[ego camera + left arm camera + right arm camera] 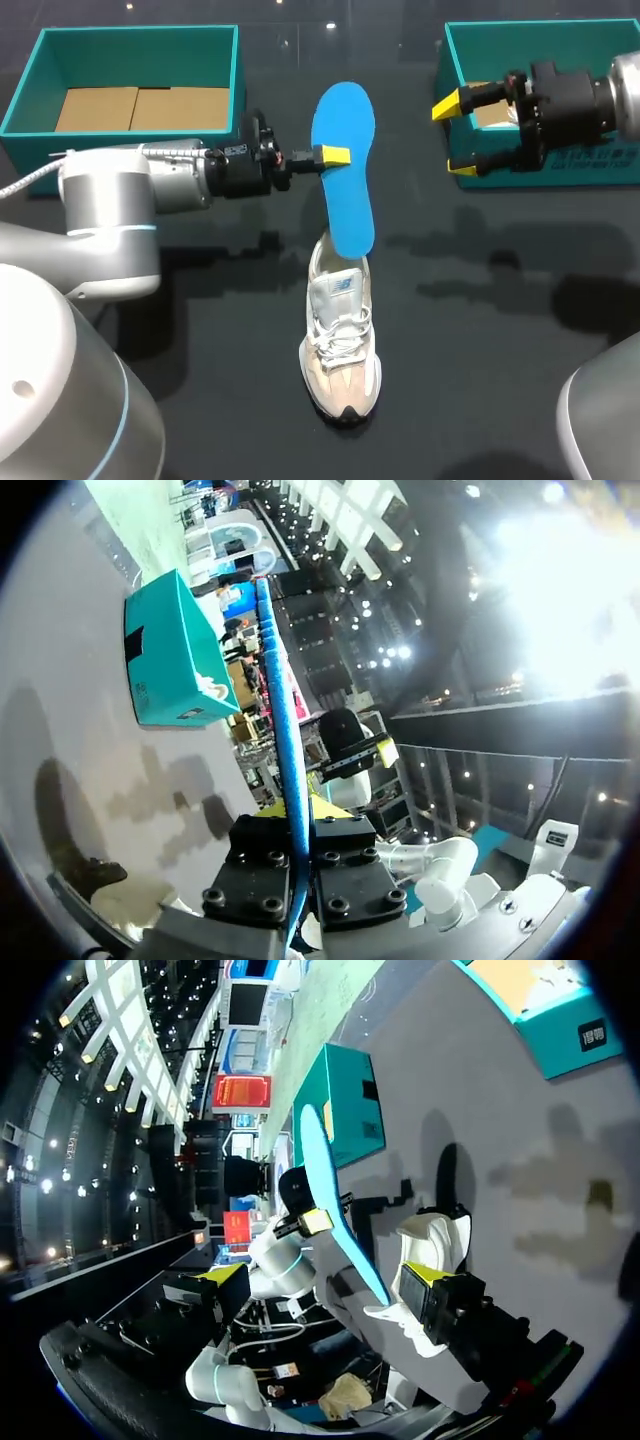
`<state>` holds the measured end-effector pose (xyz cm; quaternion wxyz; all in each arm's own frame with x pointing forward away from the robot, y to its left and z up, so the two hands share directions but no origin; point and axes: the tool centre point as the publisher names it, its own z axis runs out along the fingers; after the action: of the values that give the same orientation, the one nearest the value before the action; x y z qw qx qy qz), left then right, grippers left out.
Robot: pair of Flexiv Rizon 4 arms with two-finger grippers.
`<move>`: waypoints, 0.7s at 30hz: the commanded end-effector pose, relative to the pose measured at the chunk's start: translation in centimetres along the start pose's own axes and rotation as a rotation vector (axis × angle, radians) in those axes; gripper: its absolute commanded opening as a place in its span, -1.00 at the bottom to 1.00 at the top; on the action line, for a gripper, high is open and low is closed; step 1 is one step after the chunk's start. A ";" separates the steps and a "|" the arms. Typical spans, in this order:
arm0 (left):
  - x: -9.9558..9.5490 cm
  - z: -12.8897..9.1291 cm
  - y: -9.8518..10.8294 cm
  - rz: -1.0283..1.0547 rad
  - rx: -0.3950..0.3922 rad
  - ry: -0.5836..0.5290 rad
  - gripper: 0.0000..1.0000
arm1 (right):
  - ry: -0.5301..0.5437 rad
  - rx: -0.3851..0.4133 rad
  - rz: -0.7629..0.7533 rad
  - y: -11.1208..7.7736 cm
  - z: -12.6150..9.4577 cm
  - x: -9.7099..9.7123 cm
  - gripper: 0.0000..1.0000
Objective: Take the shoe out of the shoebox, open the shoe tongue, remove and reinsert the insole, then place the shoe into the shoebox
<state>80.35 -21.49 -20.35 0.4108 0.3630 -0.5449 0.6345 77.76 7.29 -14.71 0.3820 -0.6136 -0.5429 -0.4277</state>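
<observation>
The blue insole (349, 200) is pinched across its thickness by the left gripper (335, 155), the jaws set narrow on it. In the left wrist view it is seen edge-on between the 2 black fingers. It is held slanted above the table (480, 380), its lower end at the heel opening of the shoe (340, 350). Whether that end is inside the shoe cannot be told.

The white and beige shoe stands upright on its sole, laced, with the toe toward the robot. A small logo mark is seen on the tongue. Pale print is seen on the near outer wall of the right shoebox (600, 165), and dark label patches on box walls in the wrist views, all too small to read.

Both teal boxes are set at the far side of the table, the left shoebox (140, 55) and the right one well apart. The shoe lies between them, nearer the robot and well apart from each.

The right gripper (455, 137) is held at the near left corner of the right shoebox, jaws spread wide with nothing between them.
</observation>
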 end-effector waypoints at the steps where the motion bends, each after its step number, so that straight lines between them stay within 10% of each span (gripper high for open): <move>1: 1.4 -0.8 0.2 0.099 0.043 0.009 -1.00 | 0.051 0.003 0.007 -0.1 0.3 -0.6 1.00; 21: 4.1 -1.9 -1.5 0.798 0.010 0.063 -1.00 | 0.143 0.053 0.044 -0.2 1.6 -1.5 1.00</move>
<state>80.19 -19.68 -16.37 0.1814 0.1601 -0.6169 0.7489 77.54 8.07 -16.20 0.4410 -0.5864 -0.5133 -0.4452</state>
